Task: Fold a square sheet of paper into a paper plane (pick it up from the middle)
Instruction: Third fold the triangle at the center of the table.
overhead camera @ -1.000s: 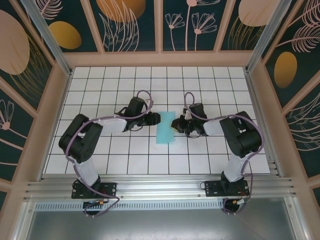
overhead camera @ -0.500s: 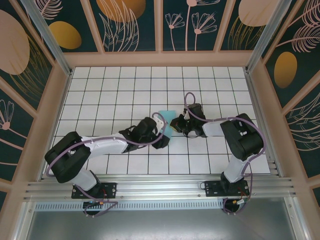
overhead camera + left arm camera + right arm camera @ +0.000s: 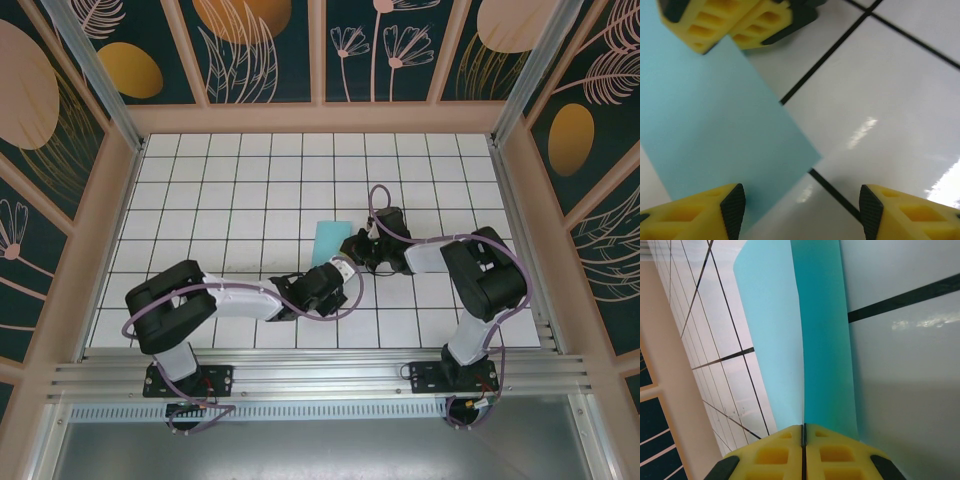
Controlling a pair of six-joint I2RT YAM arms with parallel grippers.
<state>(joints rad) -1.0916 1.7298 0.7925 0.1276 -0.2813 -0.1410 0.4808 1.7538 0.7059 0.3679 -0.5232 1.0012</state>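
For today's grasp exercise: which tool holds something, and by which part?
The right tool pinches the cyan paper at its edge; the left tool, open, holds nothing.

No writing, label or number can be read on the square sheet of paper (image 3: 328, 238) or the table (image 3: 200, 170).

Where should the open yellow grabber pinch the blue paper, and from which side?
Probably the free near corner of the paper, coming in from the robot's side. The right end effector pinches another edge shut, so that end is taken. The sheet is thin and folded, and its free corner lies just ahead of the left end effector, between its open fingers.
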